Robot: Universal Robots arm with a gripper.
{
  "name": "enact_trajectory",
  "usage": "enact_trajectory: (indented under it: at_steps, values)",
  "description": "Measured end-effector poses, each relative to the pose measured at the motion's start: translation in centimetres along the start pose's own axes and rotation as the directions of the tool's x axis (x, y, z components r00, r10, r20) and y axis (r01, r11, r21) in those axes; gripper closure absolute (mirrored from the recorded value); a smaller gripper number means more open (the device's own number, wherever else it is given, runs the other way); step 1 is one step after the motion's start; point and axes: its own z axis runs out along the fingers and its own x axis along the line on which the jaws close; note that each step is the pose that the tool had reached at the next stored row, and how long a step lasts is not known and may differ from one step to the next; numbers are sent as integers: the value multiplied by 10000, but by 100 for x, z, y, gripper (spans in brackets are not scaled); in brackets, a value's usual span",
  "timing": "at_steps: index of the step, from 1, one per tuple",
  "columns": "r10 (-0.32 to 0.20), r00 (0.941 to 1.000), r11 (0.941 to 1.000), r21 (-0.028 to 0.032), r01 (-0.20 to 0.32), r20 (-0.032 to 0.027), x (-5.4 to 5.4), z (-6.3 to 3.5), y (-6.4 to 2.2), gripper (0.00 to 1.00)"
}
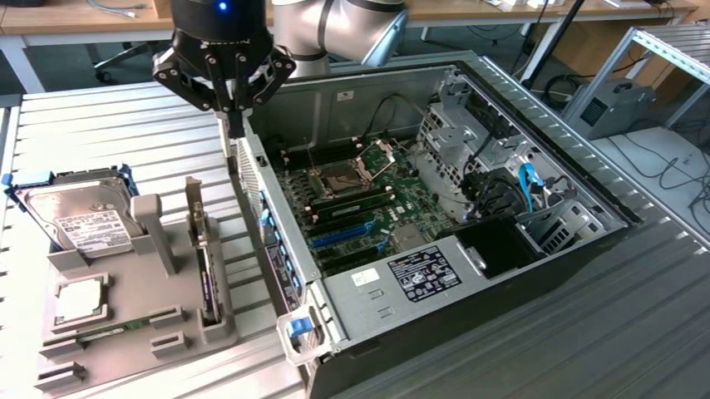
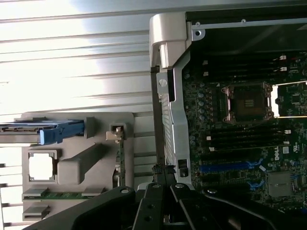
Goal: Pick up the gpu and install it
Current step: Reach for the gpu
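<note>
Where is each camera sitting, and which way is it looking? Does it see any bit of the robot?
Exterior view: sits high up off the arm and looks down at a slant on the open computer case and the grey holder; the arm and its shut gripper hang over the case's edge.
Wrist view: sits on the wrist and looks down along the gripper at the case's edge and the holder.
Both share: the case, its processor socket, the holder, the hard drive and the gpu standing in the holder.
</note>
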Motion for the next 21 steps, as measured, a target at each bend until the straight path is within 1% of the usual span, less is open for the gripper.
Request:
enact_trajectory:
  at_steps: [21]
  values:
    - [0,10000,10000,0,0,-1,45,-2,-3,89]
